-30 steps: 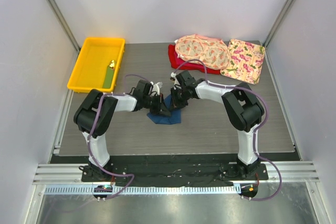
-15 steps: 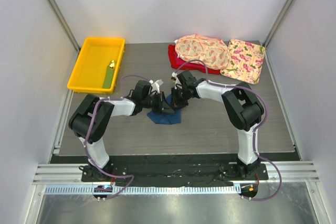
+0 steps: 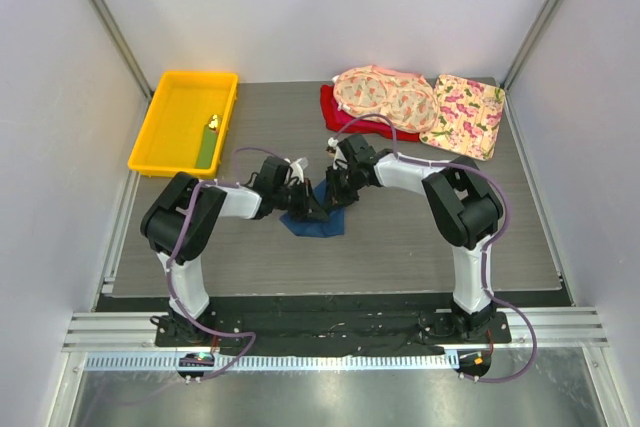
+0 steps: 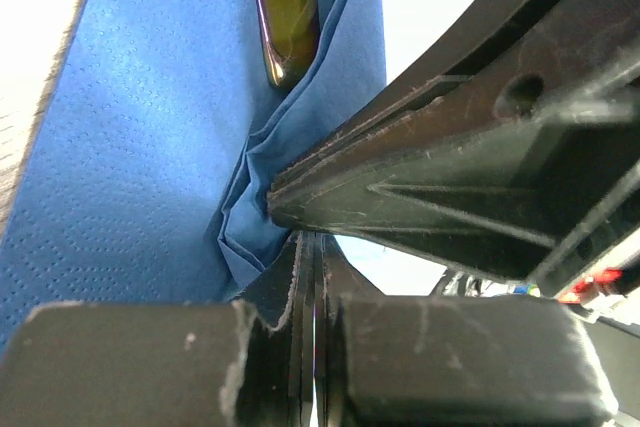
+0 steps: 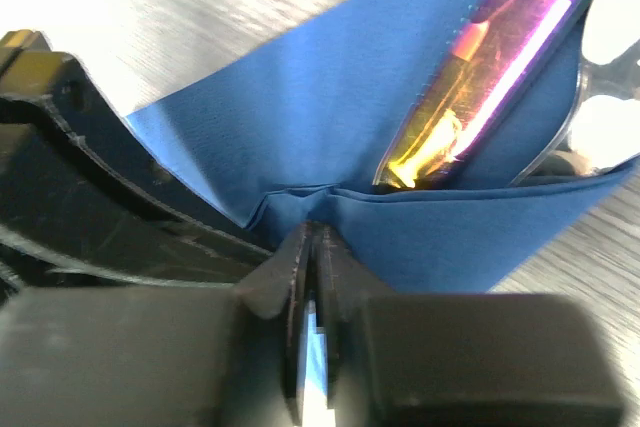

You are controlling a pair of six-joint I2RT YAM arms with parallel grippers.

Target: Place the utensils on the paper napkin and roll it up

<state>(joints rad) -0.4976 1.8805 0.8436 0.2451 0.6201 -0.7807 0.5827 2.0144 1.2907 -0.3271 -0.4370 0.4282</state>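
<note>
**A:** Where's the paper napkin (image 3: 320,225)?

**B:** Mid-table, between the two arms. It's folded over the utensils (image 5: 480,67), and iridescent handles and a spoon bowl stick out from under the flap.

**A:** Which way do they lie?

**B:** In each wrist view their long axis runs away from the fingertips, straight out from the fold. From above, the arms hide them.

**A:** And the hands?

**B:** The right gripper (image 5: 314,239) is opening at the crease of the flap. The left gripper (image 4: 312,252) is pinched tight on crumpled blue paper just beside it, so both meet at one spot over the middle of the napkin.

**A:** So neither is nearer?

**B:** No, they're level. I'd judge the roll has to turn about the handles' axis, carrying that pinched fold over them. With thin paper bunched at one point, tearing is the risk.
</note>
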